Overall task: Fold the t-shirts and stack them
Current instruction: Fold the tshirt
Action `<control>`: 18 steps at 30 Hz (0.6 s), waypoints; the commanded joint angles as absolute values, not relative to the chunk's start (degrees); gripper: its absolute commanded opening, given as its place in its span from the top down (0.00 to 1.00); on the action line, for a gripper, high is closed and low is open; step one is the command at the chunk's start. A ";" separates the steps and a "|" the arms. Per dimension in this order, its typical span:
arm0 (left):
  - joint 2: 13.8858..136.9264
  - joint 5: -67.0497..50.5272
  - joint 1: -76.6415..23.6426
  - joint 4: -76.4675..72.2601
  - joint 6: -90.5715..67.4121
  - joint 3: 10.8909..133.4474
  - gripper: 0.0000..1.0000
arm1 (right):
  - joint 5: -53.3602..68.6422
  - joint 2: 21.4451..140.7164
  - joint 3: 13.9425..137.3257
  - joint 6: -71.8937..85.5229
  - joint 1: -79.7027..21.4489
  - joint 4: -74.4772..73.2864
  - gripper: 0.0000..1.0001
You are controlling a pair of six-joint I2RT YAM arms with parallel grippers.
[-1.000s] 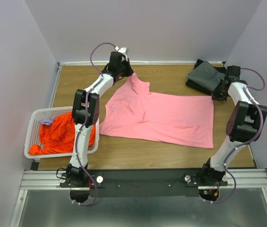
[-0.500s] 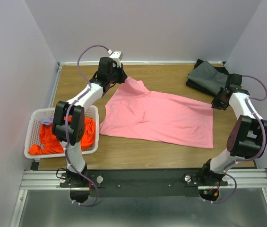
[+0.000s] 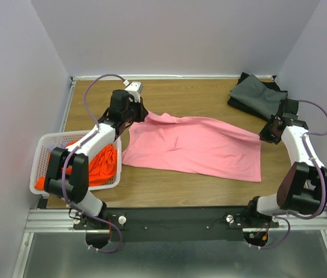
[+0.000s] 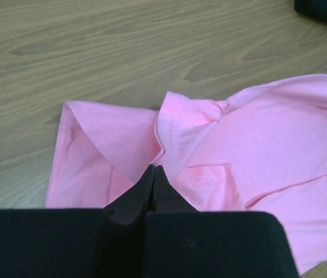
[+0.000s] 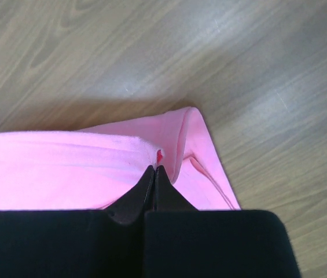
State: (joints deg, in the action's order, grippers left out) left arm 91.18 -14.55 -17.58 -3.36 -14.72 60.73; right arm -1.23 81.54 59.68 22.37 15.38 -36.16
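The pink t-shirt (image 3: 192, 147) lies on the table (image 3: 180, 191), its long axis running left to right between my arms, with the far edge raised off the wood. My left gripper (image 3: 142, 117) is clamped on the far-left corner by the sleeve. My right gripper (image 3: 264, 134) is pinched on the far-right hem corner. The near edge lies toward my bases with nothing between, so I judge the fold runs that way. The dark grey t-shirts (image 3: 254, 94) sit far right, well apart. The orange t-shirt (image 3: 91, 165) fills the white basket (image 3: 39, 174) under my left forearm.

Matt pink cloth t-shirt (image 3: 198, 145); smooth wood-grain table (image 3: 209, 95)
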 commanded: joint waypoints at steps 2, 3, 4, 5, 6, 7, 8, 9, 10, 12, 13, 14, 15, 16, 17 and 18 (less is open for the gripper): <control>82.64 -12.75 -17.31 -4.66 -14.85 54.94 1.00 | -4.22 77.88 56.43 22.15 15.38 -39.02 0.98; 81.49 -12.05 -17.31 -4.57 -14.94 53.97 1.00 | -4.48 77.44 55.99 22.24 15.38 -39.20 0.98; 80.26 -11.78 -17.31 -4.40 -15.12 52.14 1.00 | -4.66 77.08 55.20 22.32 15.38 -39.29 0.99; 79.11 -11.52 -17.31 -4.31 -15.29 51.16 1.00 | -4.66 76.21 55.02 22.41 15.38 -39.64 0.98; 77.01 -11.51 -17.31 -4.13 -15.38 49.41 1.00 | -4.57 75.94 54.76 22.93 15.38 -39.81 0.98; 76.12 -11.51 -17.31 -4.04 -15.38 48.79 1.00 | -4.48 75.50 54.67 22.94 15.38 -39.99 0.98; 74.81 -11.86 -17.31 -3.78 -15.47 48.08 1.00 | -4.22 75.24 54.58 23.11 15.38 -40.25 0.99; 74.36 -11.95 -17.31 -3.52 -15.47 47.47 1.00 | -4.57 74.89 54.67 23.29 15.38 -40.34 0.98; 73.83 -12.21 -17.31 -3.08 -15.47 46.50 1.00 | -4.74 74.62 54.58 23.64 15.38 -40.52 0.98; 72.52 -11.69 -17.31 -2.29 -15.29 45.27 1.00 | -4.83 74.36 54.76 23.82 15.47 -41.22 0.99; 72.07 -11.52 -17.31 -1.94 -15.29 45.09 1.00 | -4.92 74.18 54.84 23.91 15.38 -41.48 0.98; 71.11 -11.08 -17.31 -1.67 -15.21 44.74 1.00 | -4.92 74.01 54.67 24.08 15.38 -42.01 0.98; 70.58 -11.07 -17.31 -1.50 -15.12 44.56 1.00 | -4.83 73.74 54.58 24.26 15.38 -42.19 0.99; 70.23 -11.16 -17.31 -1.15 -15.03 44.21 1.00 | -4.83 73.31 54.41 24.43 15.38 -42.19 0.99; 69.44 -11.25 -17.31 -0.97 -14.94 44.03 1.00 | -4.83 73.13 54.23 24.43 15.38 -42.54 0.99; 69.17 -11.25 -17.31 -0.79 -14.77 43.86 1.00 | -4.92 72.86 53.62 24.61 15.38 -42.80 0.98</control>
State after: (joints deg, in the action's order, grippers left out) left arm 72.10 -12.62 -17.58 -2.11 -15.22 44.75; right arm -3.20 74.96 55.09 23.53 15.38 -40.40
